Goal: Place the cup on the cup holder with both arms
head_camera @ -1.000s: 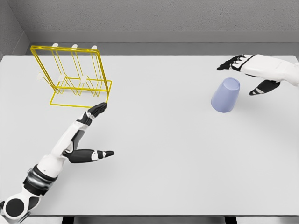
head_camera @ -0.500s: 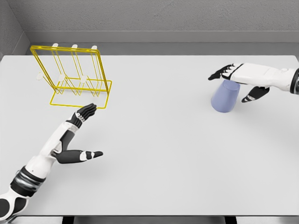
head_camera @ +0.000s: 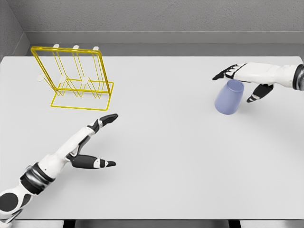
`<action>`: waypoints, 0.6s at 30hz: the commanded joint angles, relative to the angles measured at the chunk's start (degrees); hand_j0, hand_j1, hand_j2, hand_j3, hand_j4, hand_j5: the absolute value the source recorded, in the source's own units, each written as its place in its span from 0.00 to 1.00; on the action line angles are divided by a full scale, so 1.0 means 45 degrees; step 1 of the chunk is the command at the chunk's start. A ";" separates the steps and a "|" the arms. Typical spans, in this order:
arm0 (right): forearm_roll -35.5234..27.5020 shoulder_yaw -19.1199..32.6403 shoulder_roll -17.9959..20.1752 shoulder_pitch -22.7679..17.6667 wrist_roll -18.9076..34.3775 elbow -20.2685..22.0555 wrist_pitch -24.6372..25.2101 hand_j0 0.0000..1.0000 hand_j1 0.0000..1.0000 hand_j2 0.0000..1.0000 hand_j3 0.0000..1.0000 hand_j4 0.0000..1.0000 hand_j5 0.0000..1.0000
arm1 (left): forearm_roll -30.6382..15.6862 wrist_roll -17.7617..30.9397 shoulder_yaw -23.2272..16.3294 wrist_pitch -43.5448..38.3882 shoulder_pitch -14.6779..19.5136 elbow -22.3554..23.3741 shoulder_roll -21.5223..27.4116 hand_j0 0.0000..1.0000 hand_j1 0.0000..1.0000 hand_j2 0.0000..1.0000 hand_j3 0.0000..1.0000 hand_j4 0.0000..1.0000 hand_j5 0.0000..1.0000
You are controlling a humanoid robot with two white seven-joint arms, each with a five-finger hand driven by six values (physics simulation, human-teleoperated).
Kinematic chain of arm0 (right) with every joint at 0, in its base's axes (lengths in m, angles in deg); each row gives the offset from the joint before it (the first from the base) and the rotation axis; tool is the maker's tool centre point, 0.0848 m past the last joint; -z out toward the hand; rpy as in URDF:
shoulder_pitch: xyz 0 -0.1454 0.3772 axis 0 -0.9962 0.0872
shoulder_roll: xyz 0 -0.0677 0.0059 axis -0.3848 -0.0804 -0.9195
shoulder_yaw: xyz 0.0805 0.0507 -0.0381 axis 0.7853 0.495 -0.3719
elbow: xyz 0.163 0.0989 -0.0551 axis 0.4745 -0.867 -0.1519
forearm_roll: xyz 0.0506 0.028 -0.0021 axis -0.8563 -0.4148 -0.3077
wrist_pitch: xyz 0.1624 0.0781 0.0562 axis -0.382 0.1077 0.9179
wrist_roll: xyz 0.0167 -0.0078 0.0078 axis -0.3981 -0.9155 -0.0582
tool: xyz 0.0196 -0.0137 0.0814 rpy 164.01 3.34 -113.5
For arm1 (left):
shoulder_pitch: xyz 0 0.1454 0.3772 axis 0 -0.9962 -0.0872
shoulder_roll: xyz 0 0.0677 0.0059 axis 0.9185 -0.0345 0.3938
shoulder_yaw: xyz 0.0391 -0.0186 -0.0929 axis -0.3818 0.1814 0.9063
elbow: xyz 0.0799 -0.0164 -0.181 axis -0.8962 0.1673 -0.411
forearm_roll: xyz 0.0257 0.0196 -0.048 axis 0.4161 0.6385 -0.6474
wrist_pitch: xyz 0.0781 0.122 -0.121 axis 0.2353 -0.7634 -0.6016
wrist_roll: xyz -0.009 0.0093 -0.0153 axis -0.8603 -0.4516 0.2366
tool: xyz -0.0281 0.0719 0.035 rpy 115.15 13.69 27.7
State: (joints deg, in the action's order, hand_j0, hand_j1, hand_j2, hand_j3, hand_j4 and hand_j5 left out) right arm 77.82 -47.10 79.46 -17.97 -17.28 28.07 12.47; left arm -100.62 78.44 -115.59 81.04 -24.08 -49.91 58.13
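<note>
One white table [head_camera: 156,156] fills most of the head view, bounded at the rear by a grey wall [head_camera: 161,16]. One yellow wire cup holder [head_camera: 71,78], fitted with six pale-tipped wire prongs, is seen standing at the far left of the table on its rectangular wire base. One lavender cup [head_camera: 229,97] is found at the right of the table, standing upside down with its wider mouth on the table and its narrower base up, well apart from the cup holder. Nothing but bare tabletop is seen between the two objects. Two arms are counted. The left hand [head_camera: 92,147] is extended from the lower left corner over the table, below and to the right of the cup holder and not touching it; its fingers [head_camera: 107,119] are held straight and pointed up and to the right, with the thumb splayed toward the right, and nothing is gripped. The right hand [head_camera: 247,78] is entered from the right edge and is positioned over the upper end of the cup, its fingers reaching left above the base and its thumb lowered beside the cup's right flank; the digits are spread apart and are not closed round the cup, and whether contact is made cannot be told.
</note>
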 commanded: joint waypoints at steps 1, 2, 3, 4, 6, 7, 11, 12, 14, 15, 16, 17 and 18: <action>-0.0015 0.0027 -0.0202 0.0000 0.0059 -0.0220 0.0031 1.00 1.00 1.00 1.00 1.00 1.00 | 0.0027 0.0009 0.0113 -0.0002 0.0000 -0.0006 -0.0082 1.00 1.00 1.00 1.00 1.00 1.00; 0.0103 0.0027 -0.0202 0.0020 0.0059 -0.0220 0.0031 1.00 1.00 1.00 1.00 1.00 1.00 | 0.0008 0.0029 0.0288 -0.0022 -0.0078 -0.0006 -0.0160 1.00 1.00 1.00 1.00 1.00 1.00; 0.0103 0.0047 -0.0202 0.0039 0.0059 -0.0220 0.0031 1.00 1.00 1.00 1.00 1.00 1.00 | -0.0070 0.0009 0.0406 -0.0041 -0.0137 -0.0006 -0.0257 1.00 1.00 1.00 1.00 1.00 1.00; 0.0122 0.0027 -0.0202 0.0039 0.0059 -0.0220 0.0031 1.00 1.00 1.00 1.00 1.00 1.00 | -0.0245 -0.0030 0.0425 -0.0061 -0.0156 -0.0006 -0.0356 1.00 1.00 1.00 1.00 1.00 1.00; 0.0200 0.0027 -0.0222 0.0078 0.0059 -0.0298 0.0031 1.00 1.00 1.00 1.00 1.00 1.00 | -0.0831 -0.0049 0.0425 -0.0626 -0.0117 -0.0006 -0.0395 1.00 1.00 1.00 1.00 1.00 1.00; 0.0200 0.0027 -0.0222 0.0078 0.0059 -0.0317 0.0031 1.00 1.00 1.00 1.00 1.00 1.00 | -0.0949 -0.0049 0.0425 -0.1193 -0.0039 -0.0006 -0.0550 1.00 1.00 1.00 1.00 1.00 1.00; 0.0240 -0.0090 -0.0398 0.0000 0.0059 -0.0395 0.0031 1.00 1.00 1.00 1.00 1.00 1.00 | -0.1241 -0.0128 0.0660 -0.1759 -0.0176 0.0014 -0.1117 1.00 1.00 1.00 1.00 1.00 1.00; 0.0298 -0.0110 -0.0436 -0.0019 0.0059 -0.0571 0.0031 1.00 1.00 1.00 1.00 1.00 1.00 | -0.1749 -0.0128 0.0660 -0.2228 -0.0156 0.0014 -0.1117 1.00 1.00 1.00 1.00 1.00 1.00; 0.0357 -0.0110 -0.0573 -0.0059 0.0059 -0.0610 0.0031 1.00 1.00 1.00 1.00 1.00 1.00 | -0.1828 -0.0108 0.0660 -0.2482 -0.0156 0.0014 -0.1117 1.00 1.00 1.00 1.00 1.00 1.00; 0.0376 -0.0110 -0.0573 -0.0039 0.0059 -0.0688 0.0031 1.00 1.00 1.00 1.00 1.00 1.00 | -0.1848 -0.0089 0.0679 -0.2502 -0.0117 0.0014 -0.1117 1.00 1.00 1.00 1.00 1.00 1.00; 0.0357 -0.0032 -0.0573 -0.0039 0.0059 -0.0689 0.0031 1.00 1.00 1.00 1.00 1.00 1.00 | -0.1848 -0.0089 0.0699 -0.2599 -0.0136 0.0014 -0.1117 1.00 1.00 1.00 1.00 1.00 1.00; 0.0357 -0.0012 -0.0554 -0.0020 0.0059 -0.0767 0.0031 1.00 1.00 1.00 1.00 1.00 1.00 | -0.1848 -0.0069 0.0699 -0.2658 -0.0156 0.0014 -0.1117 1.00 1.00 1.00 1.00 1.00 1.00; 0.0376 0.0007 -0.0554 0.0000 0.0059 -0.0786 0.0031 1.00 1.00 1.00 1.00 1.00 1.00 | -0.1848 -0.0069 0.0699 -0.2658 -0.0137 0.0014 -0.1117 1.00 1.00 1.00 1.00 1.00 1.00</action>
State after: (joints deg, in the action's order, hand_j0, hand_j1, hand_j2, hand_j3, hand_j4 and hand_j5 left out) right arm 79.75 -47.31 77.01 -18.06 -16.99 24.94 12.46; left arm -108.47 78.06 -112.54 69.89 -24.78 -49.81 53.16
